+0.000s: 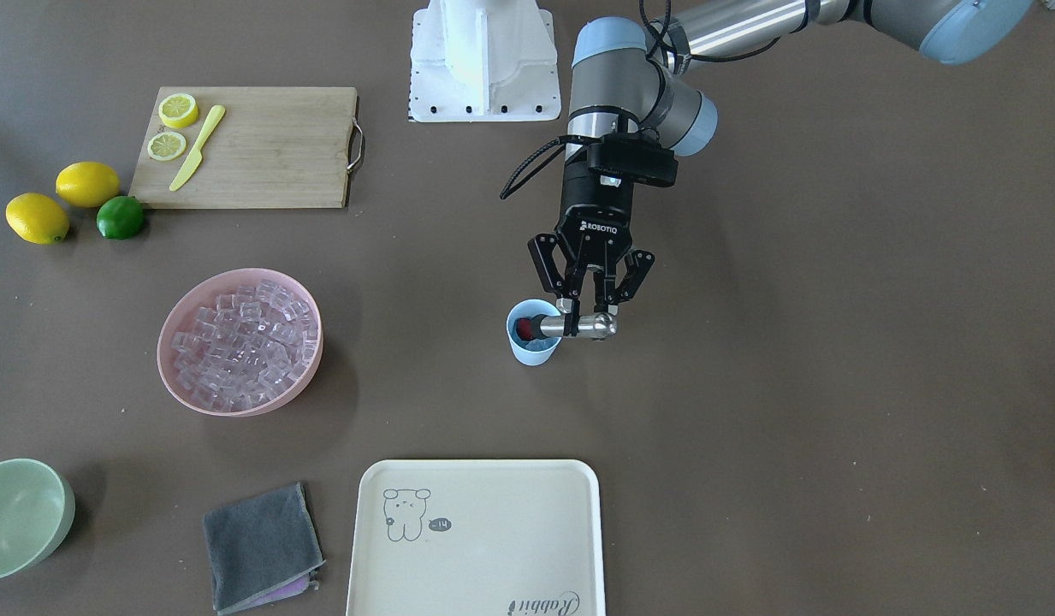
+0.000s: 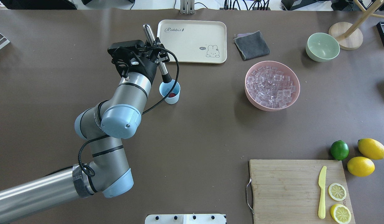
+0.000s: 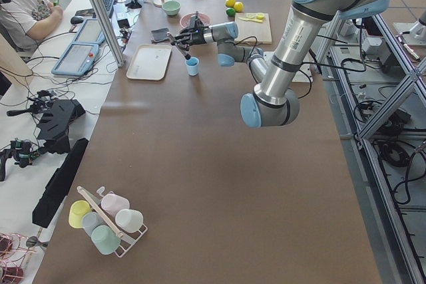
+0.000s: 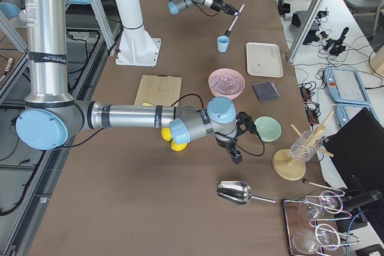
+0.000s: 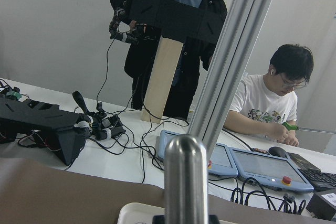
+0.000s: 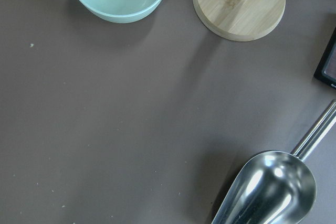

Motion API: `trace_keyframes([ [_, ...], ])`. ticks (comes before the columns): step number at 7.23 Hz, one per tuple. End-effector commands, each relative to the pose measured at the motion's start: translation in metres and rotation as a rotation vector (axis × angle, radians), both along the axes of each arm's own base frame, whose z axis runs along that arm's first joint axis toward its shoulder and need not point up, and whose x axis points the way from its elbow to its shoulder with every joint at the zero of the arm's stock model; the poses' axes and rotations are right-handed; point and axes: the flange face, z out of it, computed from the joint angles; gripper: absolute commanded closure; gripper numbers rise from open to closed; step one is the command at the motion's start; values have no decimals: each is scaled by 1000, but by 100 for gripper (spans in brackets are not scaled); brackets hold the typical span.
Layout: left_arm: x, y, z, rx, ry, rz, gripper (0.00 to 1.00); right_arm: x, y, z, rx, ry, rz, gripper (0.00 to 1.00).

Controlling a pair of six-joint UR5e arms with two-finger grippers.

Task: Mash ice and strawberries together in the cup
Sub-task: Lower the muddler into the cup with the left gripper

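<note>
1. Starting nearest the robot's base (directions as in the overhead view): lying at about 4 o'clock from the cup (image 2: 170, 93), the cutting board (image 2: 282, 183) with lemon slices and a yellow knife, playing no part in this job.
2. Standing upright mid-table, well apart from the other dishes, and holding the strawberry (image 2: 172, 95) as a small red patch low inside. Not showing whether any ice (image 2: 272, 87) is lying in the cup too.
3. Leaning toward the cup's mouth from 11 o'clock: the muddler (image 2: 156, 53), with its black tip just above the rim and its steel handle slanting up and away. The tip is not yet touching the fruit.
4. Clamping narrowly on that steel handle: the left gripper (image 2: 154, 49).
5. Sitting at 3 o'clock from the cup, the pink bowl (image 2: 251, 99), brimming with clear cubes.
6. Lying farther out at 12 o'clock, the cream tray (image 2: 192, 57).
7. Hanging past the table's right end near the scoop (image 4: 237, 192): the right gripper (image 4: 234, 153), its jaws open.
8. Judging progress: fruit loaded, tool in hand and poised just above the cup. Pressing seemingly yet to begin, with the grinding remaining and ice perhaps needing adding.
</note>
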Motion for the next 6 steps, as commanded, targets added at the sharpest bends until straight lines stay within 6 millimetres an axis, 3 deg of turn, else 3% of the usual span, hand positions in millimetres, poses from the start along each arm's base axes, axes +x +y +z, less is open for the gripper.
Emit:
trace_keyframes([
  [1, 17, 17, 3, 1, -9, 9, 100, 0, 2, 2, -4, 0, 0, 1],
  [4, 16, 15, 6, 2, -21, -7, 100, 2, 17, 8, -4, 1, -5, 1],
  [6, 22, 12, 14, -6, -26, -7, 100, 2, 16, 5, -4, 0, 1, 1],
])
